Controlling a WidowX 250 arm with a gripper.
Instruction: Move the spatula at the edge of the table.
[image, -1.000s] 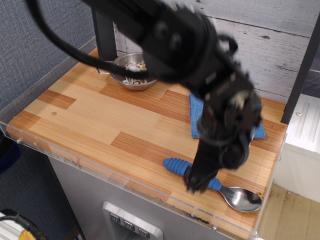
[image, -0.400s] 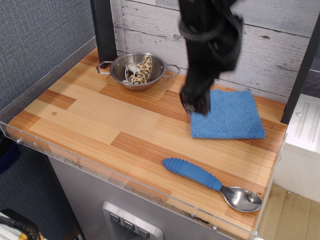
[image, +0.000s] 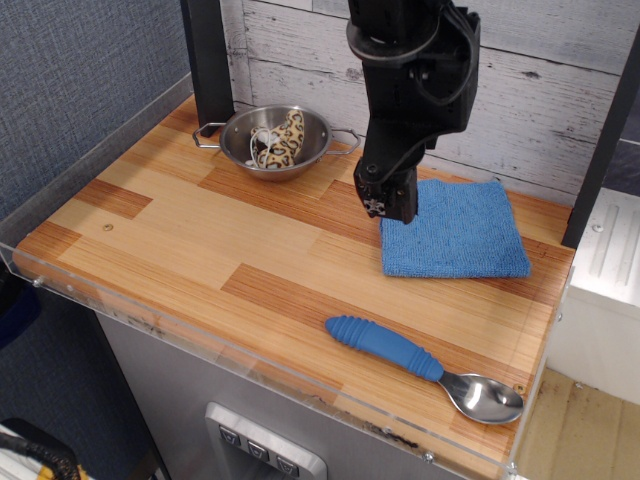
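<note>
The spatula (image: 420, 367) lies flat near the front right edge of the wooden table (image: 190, 240), its ribbed blue handle to the left and its silver bowl at the right corner. My gripper (image: 390, 207) hangs above the table, well behind the spatula, over the left edge of the blue cloth (image: 455, 228). Its fingers look close together and hold nothing; the spatula is free.
A steel two-handled bowl (image: 275, 140) with a spotted item inside stands at the back. A black post (image: 205, 60) rises at the back left. A clear acrylic rim (image: 250, 365) runs along the table's front edge. A white wooden wall is behind.
One second ago my gripper was low at the spatula's handle. It has since lifted off and moved back over the cloth's left edge. The spatula stays at the front right edge.
</note>
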